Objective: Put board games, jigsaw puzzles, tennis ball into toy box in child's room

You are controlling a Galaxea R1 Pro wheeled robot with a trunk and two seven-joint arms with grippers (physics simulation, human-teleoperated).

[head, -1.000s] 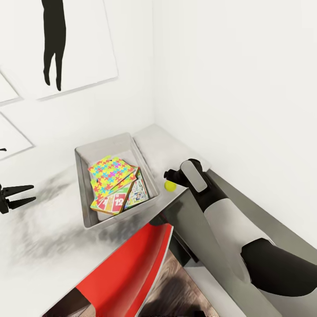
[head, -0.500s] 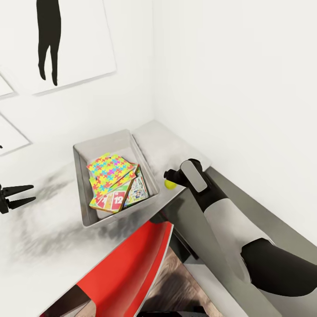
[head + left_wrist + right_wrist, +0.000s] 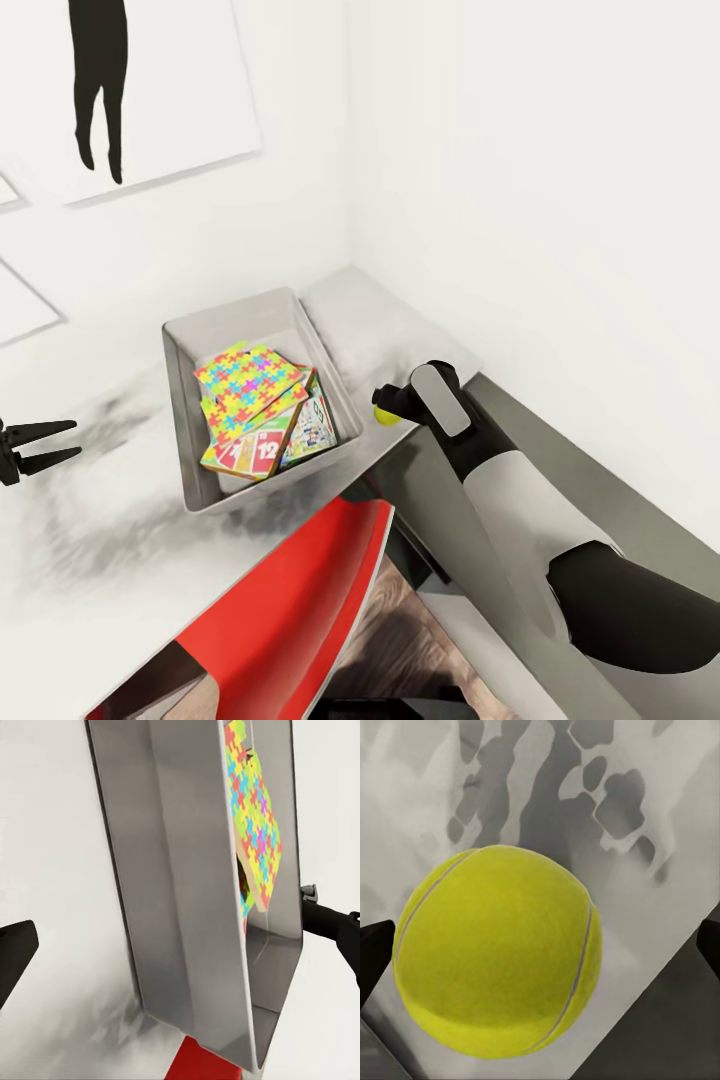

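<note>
at the far corner of the table (image 3: 120, 500), just beside the near right end of the toy box (image 3: 185, 420), the right gripper (image 3: 385, 400) sits at the tennis ball (image 3: 384, 415), which seems the last toy left out. the box already holds the flat things: a jigsaw puzzle (image 3: 245, 380) lies on top, tilted, over a board game (image 3: 255, 452) with red and green panels, and another printed box edge peeks out beside it. stacked that way they leave part of the bin bare, so the ball should have room to drop in.

the head view hides the fingers behind the wrist. the right wrist view shows the tennis ball (image 3: 499, 952) huge between two dark fingertips (image 3: 375, 952) at either edge, apart from its sides, so i judge the grasp not closed (ball looks to rest on the table top). the left gripper (image 3: 45, 445) hovers spread and empty, well apart; its wrist view gives the toy box (image 3: 187, 907) side-on.
</note>
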